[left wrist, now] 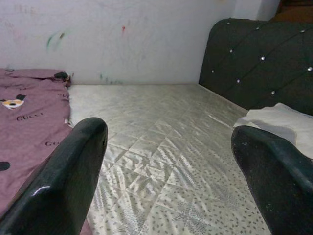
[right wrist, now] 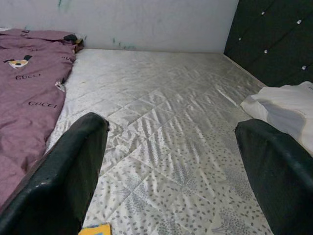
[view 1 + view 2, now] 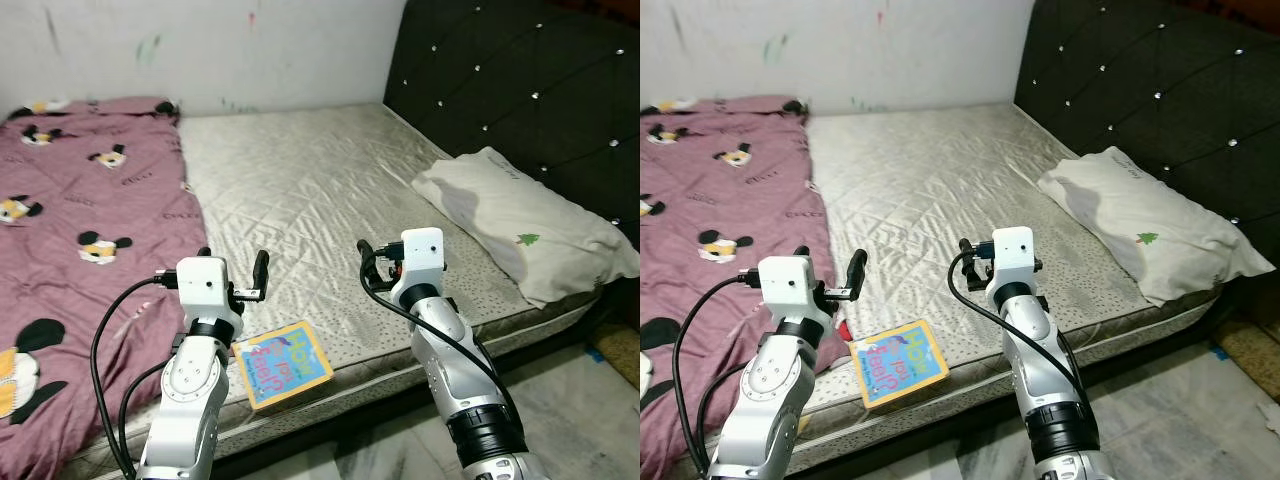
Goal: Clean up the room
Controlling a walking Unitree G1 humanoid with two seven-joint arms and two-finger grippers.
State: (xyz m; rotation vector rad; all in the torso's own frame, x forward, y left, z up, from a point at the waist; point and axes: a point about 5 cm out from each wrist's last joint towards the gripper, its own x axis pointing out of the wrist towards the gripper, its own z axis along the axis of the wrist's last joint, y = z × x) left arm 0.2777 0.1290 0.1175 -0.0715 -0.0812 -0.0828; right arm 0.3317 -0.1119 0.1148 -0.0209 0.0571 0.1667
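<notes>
A colourful children's book (image 3: 285, 365) lies flat at the near edge of the mattress (image 3: 300, 190), between my two arms. My left gripper (image 3: 233, 262) hovers open high above the bed, to the left of and beyond the book, with nothing between its fingers (image 1: 73, 176). To the book's right, high above the mattress, my right gripper (image 2: 171, 125) is held open and empty as well. A yellow corner of the book (image 2: 95, 229) shows in the right wrist view. A purple blanket (image 3: 80, 230) with cartoon mouse prints covers the left part of the bed. A white pillow (image 3: 520, 225) lies at the right, by the headboard.
The black tufted headboard (image 3: 520, 90) rises along the right side of the bed. A scribbled white wall (image 3: 250, 50) stands behind the bed. Marbled floor tiles (image 3: 590, 420) run along the near right edge.
</notes>
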